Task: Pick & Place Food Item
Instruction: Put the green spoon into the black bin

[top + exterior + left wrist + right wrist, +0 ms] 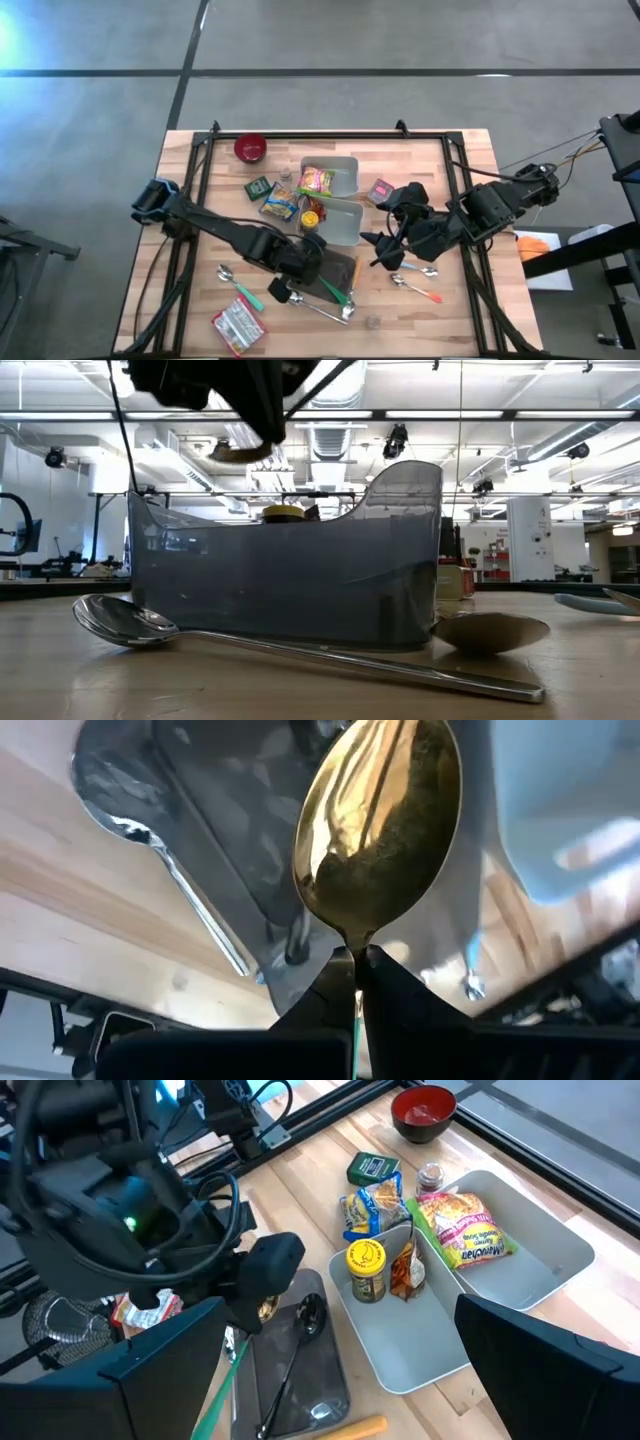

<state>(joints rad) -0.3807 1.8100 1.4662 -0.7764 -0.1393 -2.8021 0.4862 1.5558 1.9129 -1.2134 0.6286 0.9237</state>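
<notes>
Left tool (357, 958) is clamped tight on the neck of a gold spoon (380, 820), bowl held up above the dark tray (300, 1370) at the front middle of the surface (470, 310). Right tool (385, 250) hangs released, fingers spread wide, just beside the tray's right edge, grasping nothing.

Food now: one pink noodle packet (316, 181) lies in the far grey bin (347, 165). One yellow-lidded jar (367, 1269) stands in the near grey bin (420, 1350), an orange snack (405, 1275) touching it. That makes two bins, side by side. Just left of them, one yellow-blue snack bag (280, 203), one green box (258, 187) and one small jar (429, 1177).

Farther out: one red bowl (250, 148) at the back, one pink packet (380, 190) right of the bins, one red-and-white packet (237, 325) at the front left. Spoons lying loose: one long steel spoon (300, 650) in front of the tray, one with a green handle (240, 290), two near the right tool, one of them orange-handled (420, 291).
</notes>
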